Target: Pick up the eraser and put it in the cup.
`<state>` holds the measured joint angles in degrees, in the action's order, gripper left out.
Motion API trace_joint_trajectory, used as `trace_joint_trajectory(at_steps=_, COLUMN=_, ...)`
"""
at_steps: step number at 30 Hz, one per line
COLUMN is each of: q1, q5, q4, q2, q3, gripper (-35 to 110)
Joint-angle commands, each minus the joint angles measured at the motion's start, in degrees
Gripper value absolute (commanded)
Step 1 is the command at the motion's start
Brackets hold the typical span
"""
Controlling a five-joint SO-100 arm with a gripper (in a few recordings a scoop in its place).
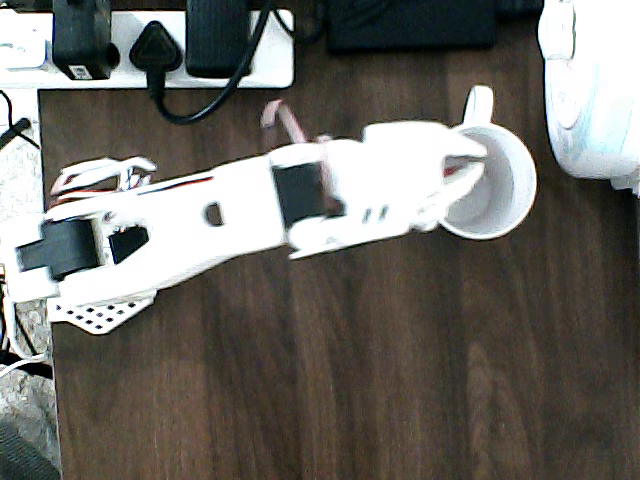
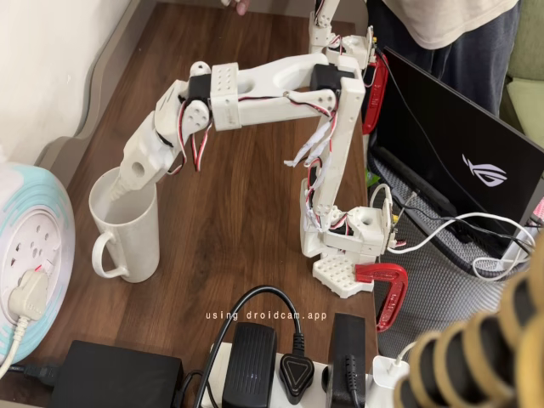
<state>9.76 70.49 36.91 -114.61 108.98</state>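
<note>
Reaching from the bench (image 2: pixel 246 212) edge, white arm (image 1: pixel 250 205) extends to the cup (image 1: pixel 510 185); gripper (image 2: pixel 115 189) tips dip inside cup mouth in both views; finger spread cannot be told; eraser hidden, position undeterminable; cup stands upright beside a white appliance (image 1: pixel 595 90).

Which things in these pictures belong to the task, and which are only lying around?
Belong to the task:
cup
gripper, its tip down inside the cup's mouth

Only lying around:
power strip with plugs
large white appliance
black adapter
laptop
</note>
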Motion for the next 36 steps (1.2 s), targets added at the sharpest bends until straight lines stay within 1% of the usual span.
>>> trace_joint_trajectory(at_steps=1, q1=-1.85, q5=3.78, q4=-4.13, q2=-18.90, q3=12.92, gripper=0)
trace_joint_trajectory(at_steps=4, q1=-5.36, q5=11.34, q4=-10.81, q2=-40.08, q3=31.55, gripper=0)
trace_joint_trajectory(at_steps=6, q1=-7.03, q5=15.21, q4=-11.69, q2=-53.26, q3=41.40, gripper=0)
trace_joint_trajectory(at_steps=11, q1=-11.43, q5=17.67, q4=-13.89, q2=-62.31, q3=55.20, gripper=0)
trace_joint_trajectory(at_steps=14, q1=-12.39, q5=19.95, q4=-8.44, q2=-74.71, q3=63.81, gripper=0)
trace_joint_trajectory(at_steps=16, q1=-13.01, q5=19.95, q4=-5.62, q2=-74.71, q3=65.92, gripper=0)
trace_joint_trajectory(at_steps=19, q1=-11.87, q5=17.05, q4=9.14, q2=-74.71, q3=65.92, gripper=0)
trace_joint_trajectory(at_steps=20, q1=-11.87, q5=16.08, q4=11.95, q2=-74.71, q3=65.92, gripper=0)
trace_joint_trajectory(at_steps=22, q1=-11.87, q5=11.60, q4=11.69, q2=-74.71, q3=65.92, gripper=0)
trace_joint_trajectory(at_steps=24, q1=-11.95, q5=9.93, q4=11.51, q2=-74.71, q3=65.92, gripper=0)
trace_joint_trajectory(at_steps=27, q1=-11.87, q5=11.43, q4=11.78, q2=-74.71, q3=65.83, gripper=0)
trace_joint_trajectory(at_steps=36, q1=-10.55, q5=11.51, q4=11.78, q2=-74.62, q3=65.83, gripper=1)
